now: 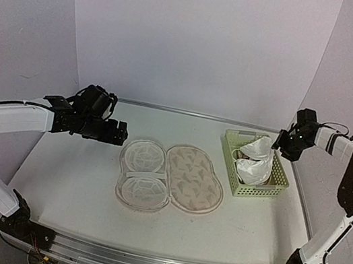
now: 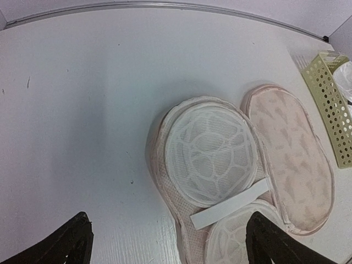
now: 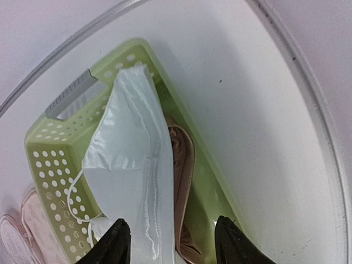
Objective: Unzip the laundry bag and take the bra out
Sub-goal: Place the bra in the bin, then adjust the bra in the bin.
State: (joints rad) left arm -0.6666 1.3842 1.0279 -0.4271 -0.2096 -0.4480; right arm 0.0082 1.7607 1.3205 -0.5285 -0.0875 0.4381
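Checking hazards from the near side outward.

Flat peanut-shaped beige fabric laundry bag with faint pinkish-tan leaf print (image 1: 194, 178) lies unzipped and spread open at mid-table, printed half on the right. The white mesh dome insert (image 1: 146, 159) is exposed on the left half. I see no garment inside it.

Left gripper (image 1: 123, 134) hovers just left of the bag with its fingers wide apart and nothing between them. Risk: its wrist view shows one fingertip hanging over the mesh half. A careless descent or sweep to the right could clip the insert and drag the whole bag.

Farther right, the small white padded bra (image 1: 255, 161) sits in the pale-green perforated plastic basket (image 1: 280, 186). It is propped up on end, with its top standing above the rim. Some pinkish fabric lies under it, and I cannot tell what that is.

Right gripper (image 1: 278, 146) is directly above the basket. Its jaws stand apart, with the bra below them and, as far as I can judge, not pinched.

Risks here:
- A thin strap could catch on a finger, so lifting away would pull the bra back out.
- The bra could tip over the rim onto the table, since it stands so tall.
- A strap could snag in the basket's holes.
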